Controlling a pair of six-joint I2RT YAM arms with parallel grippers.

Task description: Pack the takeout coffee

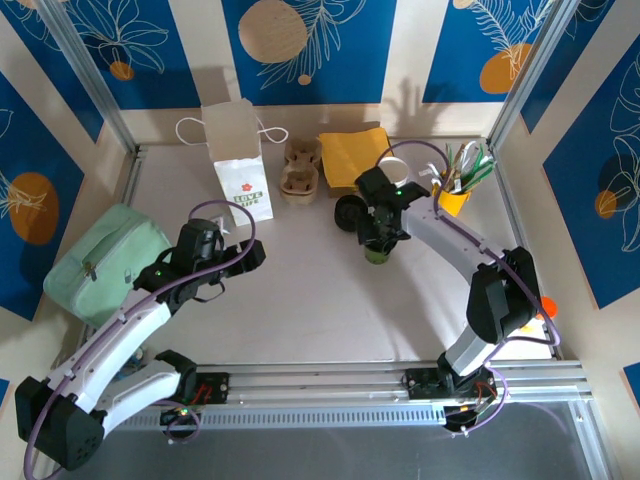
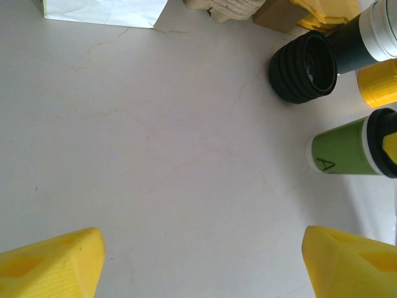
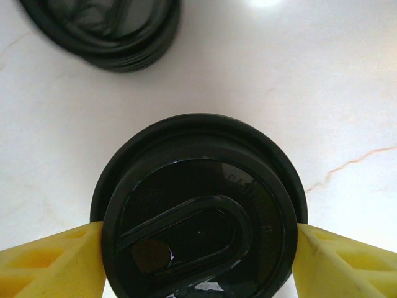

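right gripper (image 3: 198,251) straddles the upright takeout coffee (image 3: 198,205) from above, fingers pressed against both lid sides, apparently gripping. left gripper (image 2: 201,248) spread wide, holding nothing, well apart.

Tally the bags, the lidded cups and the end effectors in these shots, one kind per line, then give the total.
Bags: 2, the white paper bag and the pale green soft bag.
Lidded cups: 1, the takeout coffee.
End effectors: 2, the left end effector and the right end effector.
Total: 5.
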